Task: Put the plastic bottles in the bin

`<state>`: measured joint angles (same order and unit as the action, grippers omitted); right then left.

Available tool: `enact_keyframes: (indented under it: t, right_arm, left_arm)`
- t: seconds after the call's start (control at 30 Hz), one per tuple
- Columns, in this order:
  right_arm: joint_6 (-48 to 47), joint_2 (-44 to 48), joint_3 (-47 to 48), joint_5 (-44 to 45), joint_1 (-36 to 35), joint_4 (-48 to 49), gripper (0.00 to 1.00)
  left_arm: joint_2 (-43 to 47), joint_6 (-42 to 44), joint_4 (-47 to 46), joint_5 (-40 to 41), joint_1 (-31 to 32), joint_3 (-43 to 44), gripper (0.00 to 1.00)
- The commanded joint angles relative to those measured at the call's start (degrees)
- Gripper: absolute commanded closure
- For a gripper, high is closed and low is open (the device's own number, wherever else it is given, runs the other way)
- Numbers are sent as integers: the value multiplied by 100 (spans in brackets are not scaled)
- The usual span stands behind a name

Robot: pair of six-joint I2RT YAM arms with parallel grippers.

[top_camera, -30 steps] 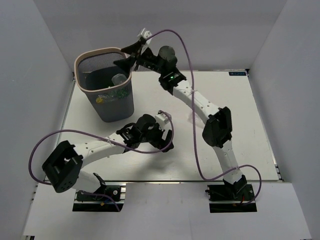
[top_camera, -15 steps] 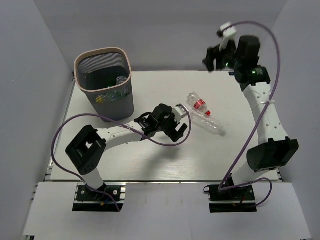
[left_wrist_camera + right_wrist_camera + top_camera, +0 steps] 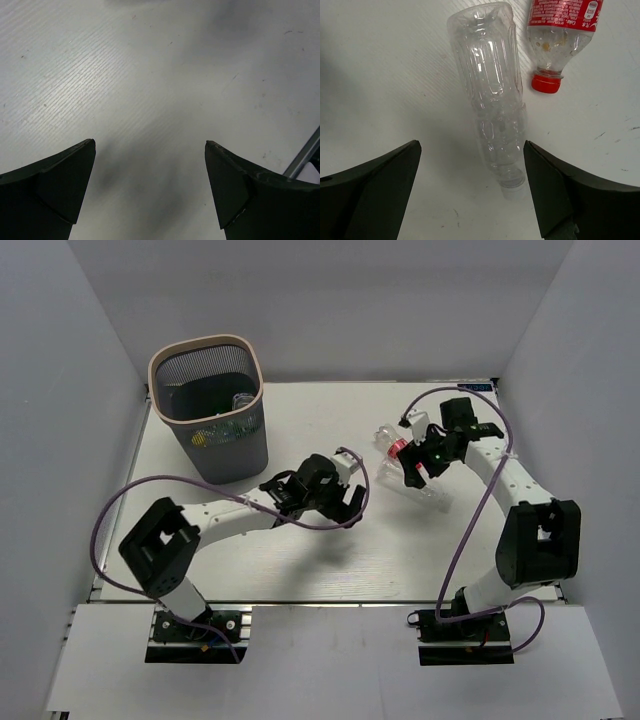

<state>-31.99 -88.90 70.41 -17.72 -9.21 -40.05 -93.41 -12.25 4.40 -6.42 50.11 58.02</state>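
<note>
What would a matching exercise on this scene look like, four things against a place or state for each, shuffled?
1 bin
2 unlabelled clear bottle
3 red-capped bottle
4 left tool

A open, over bare table
B lying centred ahead of the open right tool
C upright, at the far-left corner
D lying beside another bottle, red label

Pairs: 1-C, 2-B, 3-D, 4-A

The table top (image 3: pixel 150 75) is looking matt white, finely ribbed, with a few dark scuffs. The clear bottle (image 3: pixel 492 100) is gleaming like thin glossy plastic, all ridged, and the red-label bottle (image 3: pixel 560 30) is showing a shiny wrap and smooth cap. The bin (image 3: pixel 235 455) is looking like dark mesh with a smooth beige rim
</note>
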Motion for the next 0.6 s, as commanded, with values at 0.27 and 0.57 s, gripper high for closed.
enact_keyframes:
  t: [0.27, 0.57]
  right_arm:
    - [-589, -786, -309, 532, 16, 1026, 11]
    - [-975, -1042, -563, 295, 16, 658, 36]
  left_arm:
    - [1597, -717, 236, 377, 131, -924, 0]
    - [2256, -955, 403, 615, 245, -1337, 0]
